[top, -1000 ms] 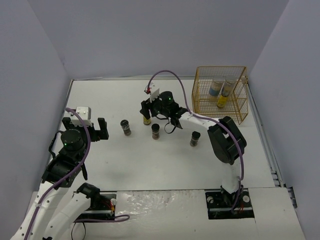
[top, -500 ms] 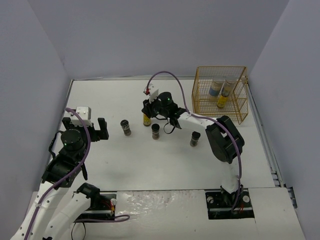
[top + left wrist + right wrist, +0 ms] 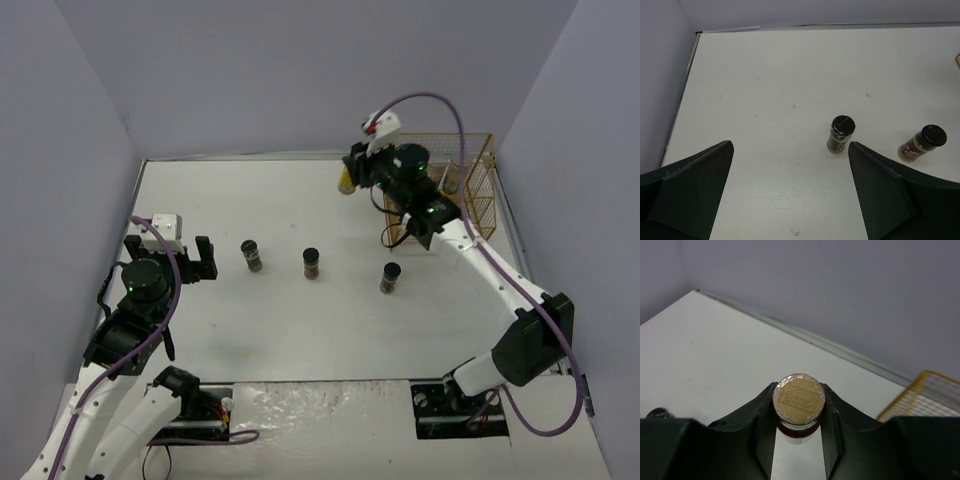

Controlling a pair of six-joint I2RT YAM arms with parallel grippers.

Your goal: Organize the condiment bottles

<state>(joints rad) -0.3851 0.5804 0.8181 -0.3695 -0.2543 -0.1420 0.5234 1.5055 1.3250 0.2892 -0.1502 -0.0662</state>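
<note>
In the top view, the right pincer (image 3: 352, 176) is clamping a slim yellow-labelled bottle (image 3: 345, 181) and holding it in the air over the back of the white surface (image 3: 230, 200). The yellow wire rack (image 3: 478, 205) is sitting near, off to the right of that pincer in this view. The right arm's wrist is crossing in front of the rack and hiding most of what is inside. Three short dark black-lidded jars (image 3: 312, 263) are standing upright in a row closer to the arm bases, well apart from one another. The left pincer (image 3: 190, 262) is hovering near the leftmost jar with its fingers apart and nothing between them, so the left arm looks the nearer one for that jar.

In the left wrist view, the left fingers are spreading wide, with two of the jars ahead and to the right.

In the right wrist view, the bottle (image 3: 799, 399) is showing end-on, so its long axis is running along the camera's line of sight. The fingers are pressing on both its sides. A corner of the rack (image 3: 926, 389) is showing at the right edge. The coming move probably turns on carrying the bottle that way, towards the rack.
</note>
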